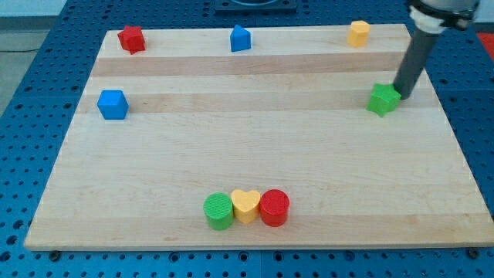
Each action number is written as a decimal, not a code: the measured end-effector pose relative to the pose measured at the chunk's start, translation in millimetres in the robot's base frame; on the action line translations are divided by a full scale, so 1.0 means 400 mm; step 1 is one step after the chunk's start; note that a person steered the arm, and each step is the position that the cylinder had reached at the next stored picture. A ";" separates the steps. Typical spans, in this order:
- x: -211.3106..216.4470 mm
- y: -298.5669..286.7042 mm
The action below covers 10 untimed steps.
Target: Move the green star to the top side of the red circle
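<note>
Wooden board (255, 154) on blue pegboard: my tip (402, 96), a bare rod w/ no grasp, touches green star (383, 100) nr right edge, well apart from red circle (274, 207) at bottom edge, beside yellow heart (246, 205).

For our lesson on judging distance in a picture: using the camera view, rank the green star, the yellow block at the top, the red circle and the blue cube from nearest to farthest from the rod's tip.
1. Green star: right beside my tip, on its left.
2. Yellow block: top edge, right.
3. Red circle: bottom, right end of the row.
4. Blue cube: far left.
</note>
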<state>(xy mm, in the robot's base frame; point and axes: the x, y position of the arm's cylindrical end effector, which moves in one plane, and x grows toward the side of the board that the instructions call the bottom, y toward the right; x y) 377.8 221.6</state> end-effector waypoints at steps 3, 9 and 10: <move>0.062 -0.134; 0.413 -0.402; 0.405 -0.405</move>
<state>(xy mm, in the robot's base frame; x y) 539.8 59.8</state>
